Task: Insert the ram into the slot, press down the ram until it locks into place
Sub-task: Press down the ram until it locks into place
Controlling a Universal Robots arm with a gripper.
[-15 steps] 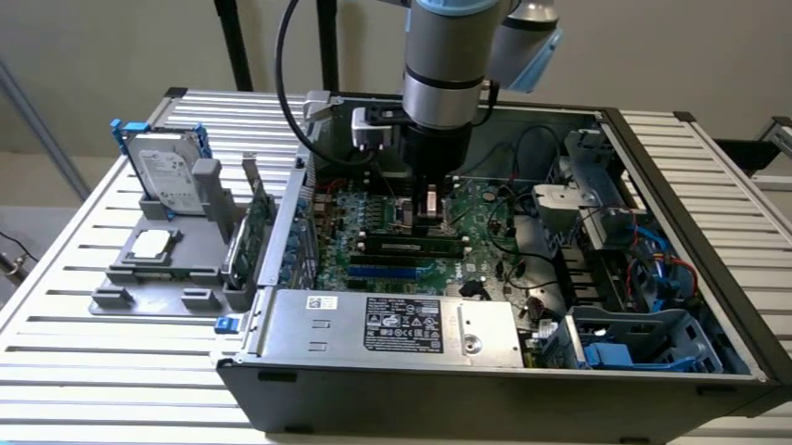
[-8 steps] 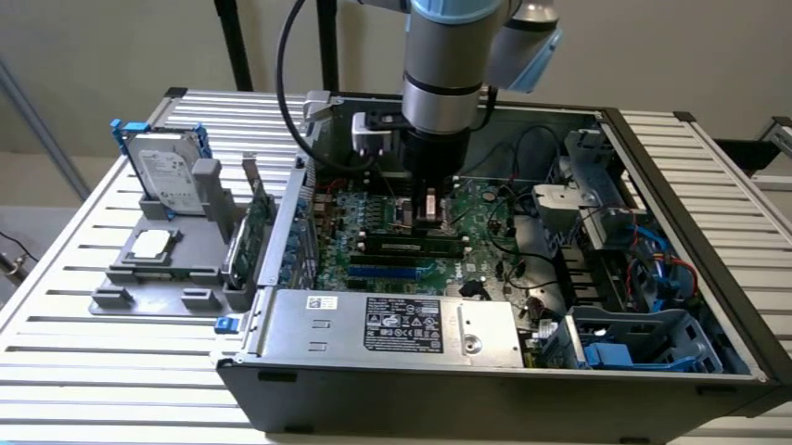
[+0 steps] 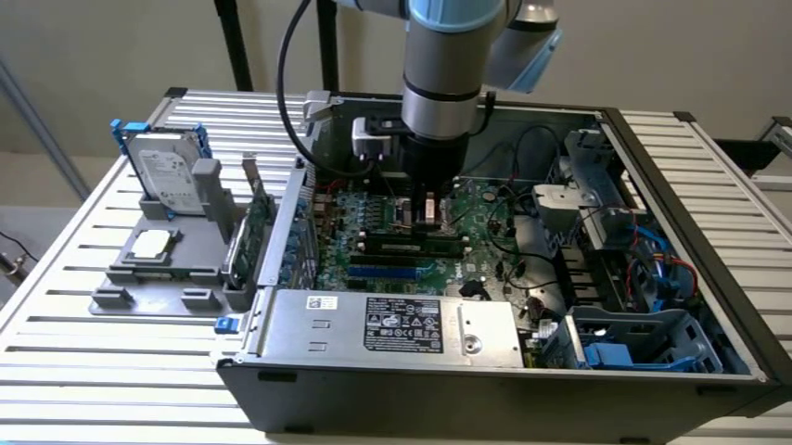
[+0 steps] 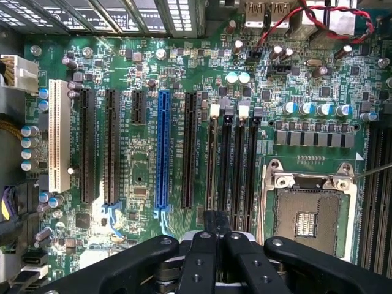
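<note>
The ram [image 3: 402, 245] is a thin green stick with dark chips. It stands on edge in the slot, lengthwise across the motherboard [image 4: 138, 177]. From the wrist it appears edge-on as a thin strip [image 4: 212, 159] in the black slot, which has a white latch [image 4: 214, 111]. This slot is the memory socket nearest the blue socket [image 4: 163, 147]. Identical black slots [image 4: 240, 165] lie beside it. My gripper [image 3: 428, 221] [image 4: 217, 228] reaches straight down, fingers shut together, with its tips over the ram's upper edge. I cannot tell whether they touch it.
The square silver processor socket [image 4: 306, 214] lies beside the memory slots. Black cables [image 3: 532, 269] and a drive cage [image 3: 644, 338] crowd the case's right side in the exterior view. The power supply [image 3: 384, 324] sits at the front. A hard drive [image 3: 167, 176] stands outside on a grey fixture [image 3: 155, 264].
</note>
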